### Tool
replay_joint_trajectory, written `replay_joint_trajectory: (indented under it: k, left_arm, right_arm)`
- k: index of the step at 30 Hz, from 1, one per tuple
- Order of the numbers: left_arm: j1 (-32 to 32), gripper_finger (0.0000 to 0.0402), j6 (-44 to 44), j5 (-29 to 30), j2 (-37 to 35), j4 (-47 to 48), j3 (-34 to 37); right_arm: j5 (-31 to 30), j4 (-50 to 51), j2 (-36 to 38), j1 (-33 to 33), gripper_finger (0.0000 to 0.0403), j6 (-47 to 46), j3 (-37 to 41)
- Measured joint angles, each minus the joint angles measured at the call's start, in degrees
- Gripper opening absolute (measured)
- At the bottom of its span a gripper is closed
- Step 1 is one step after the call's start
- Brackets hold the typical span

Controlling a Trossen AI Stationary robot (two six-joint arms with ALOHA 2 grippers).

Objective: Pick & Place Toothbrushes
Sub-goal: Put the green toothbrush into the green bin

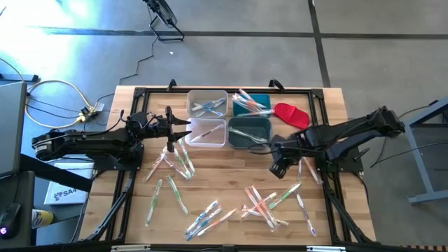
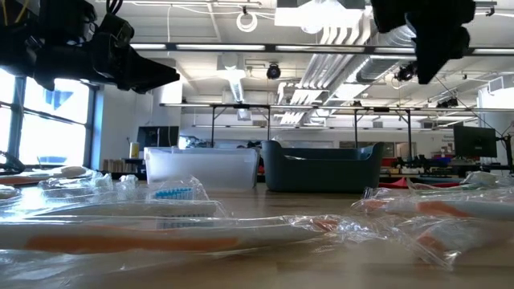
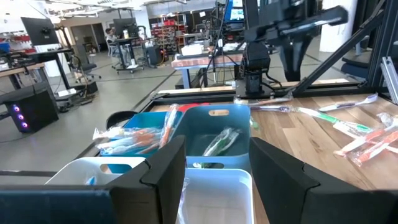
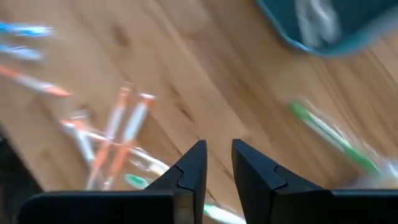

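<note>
Wrapped toothbrushes lie scattered on the wooden table, in clusters at the near left (image 1: 178, 162) and near right (image 1: 264, 203). More lie in the clear bin (image 1: 207, 103), the teal bin (image 1: 252, 103) and the dark bin (image 1: 250, 131). The white bin (image 1: 208, 133) stands beside my left gripper (image 1: 183, 130), which hovers level and open, above that bin's left end (image 3: 214, 186). My right gripper (image 1: 278, 168) points down above bare wood near the dark bin. Its fingers (image 4: 219, 155) stand a narrow gap apart with nothing between them. An orange pair (image 4: 124, 124) and a green toothbrush (image 4: 329, 137) lie to either side.
A red cloth-like piece (image 1: 292, 114) lies right of the teal bin. A black frame (image 1: 329, 105) runs around the table's edges. Cables (image 1: 56, 94) and a laptop (image 1: 10, 126) sit off the table's left side. Bare wood (image 1: 231, 168) shows between the toothbrush clusters.
</note>
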State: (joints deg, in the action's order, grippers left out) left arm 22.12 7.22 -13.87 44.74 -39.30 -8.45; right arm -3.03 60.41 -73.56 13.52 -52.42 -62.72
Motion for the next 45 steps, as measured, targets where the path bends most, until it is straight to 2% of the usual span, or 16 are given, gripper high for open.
replay_joint_trajectory:
  k: [3, 8, 11, 22, 28, 34, 41, 45]
  left_arm:
    - [0.0, 0.0171, -0.02, 0.0, -0.01, 0.02, 0.0]
    - [-0.02, 0.0171, -0.02, 0.0, -0.01, 0.24, 0.0]
    - [0.01, 0.0171, -0.04, 0.0, 0.01, 0.52, 0.0]
    - [-0.02, 0.0171, -0.04, 0.0, 0.01, -0.12, 0.0]
    - [-0.01, 0.0171, -0.04, 0.0, 0.0, -0.09, 0.0]
    - [-0.02, 0.0171, -0.02, 0.0, 0.01, -0.05, 0.0]
    - [-0.02, 0.0171, -0.02, 0.0, 0.01, -0.07, 0.0]
    - [-0.02, 0.0171, 0.0, 0.0, -0.01, -0.67, 0.0]
  right_arm:
    - [-0.07, 3.87, 0.0, 0.0, 0.0052, -6.42, 0.06]
    - [-2.84, 4.09, 0.0, 0.0, 0.0028, -17.67, 3.33]
    - [-2.92, 4.06, 0.0, 0.0, 0.0024, -19.55, 6.56]
    - [-8.7, 3.52, 0.0, -1.32, 0.0051, -2.76, 15.62]
    - [-11.85, -0.59, 0.0, -1.68, 0.01, 3.06, 18.43]
    - [-11.82, -5.0, 0.0, -1.68, 0.0145, 7.28, 21.53]
    - [-12.06, -8.21, 0.0, -3.29, 0.0152, 8.14, 25.91]
    - [-11.98, -13.36, 0.0, -6.5, 0.0152, 13.56, 28.58]
